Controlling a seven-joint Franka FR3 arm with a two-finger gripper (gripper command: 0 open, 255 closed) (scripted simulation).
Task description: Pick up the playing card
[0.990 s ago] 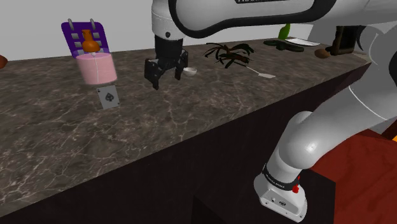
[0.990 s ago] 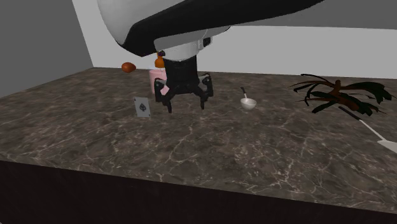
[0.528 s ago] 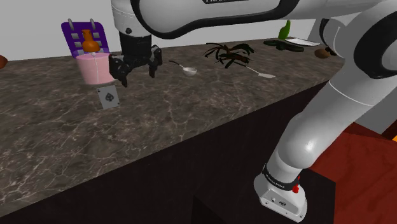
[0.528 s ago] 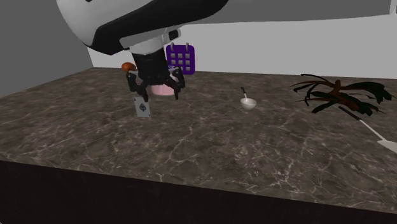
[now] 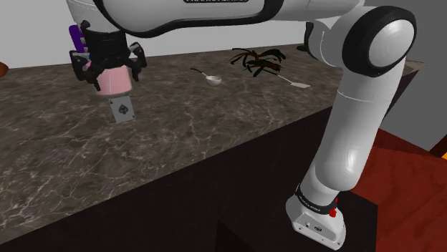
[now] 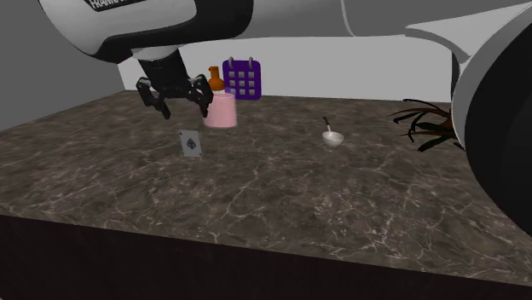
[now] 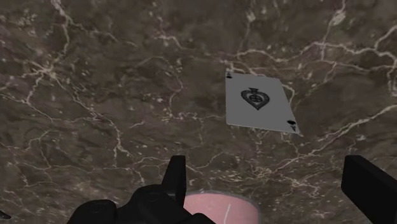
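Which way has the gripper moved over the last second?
Yes. In the shoulder view the gripper swung left, from near the bowl to the pink cup, just behind the card.

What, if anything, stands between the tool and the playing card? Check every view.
Nothing visible does. The open tool hangs above the dark marbled counter, with only bare surface between it and the playing card. The pink cup stands close beside the tool, not between the two.
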